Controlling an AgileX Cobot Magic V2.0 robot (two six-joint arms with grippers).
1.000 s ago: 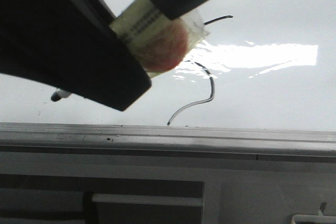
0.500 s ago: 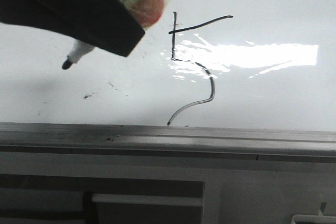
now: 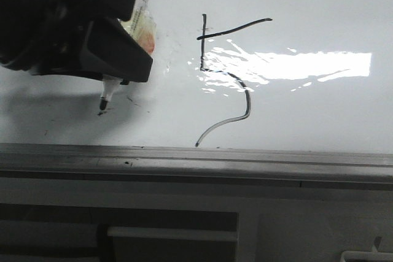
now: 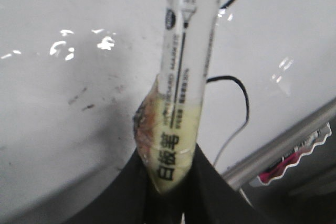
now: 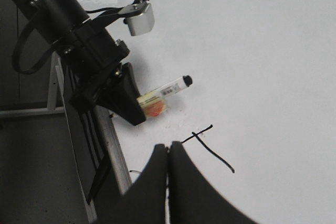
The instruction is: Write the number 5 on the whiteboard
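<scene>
Here, the left end effector (image 3: 113, 59) was clenched around a marker (image 3: 108, 93) at the left of the whiteboard (image 3: 319, 16), the tip just above the surface among faint smudges (image 3: 132, 99). To its right lay the number 5 (image 3: 230, 78), above the grey edge rail (image 3: 245, 161). The right end effector (image 5: 169, 161) hung empty, fingers pressed together.
</scene>
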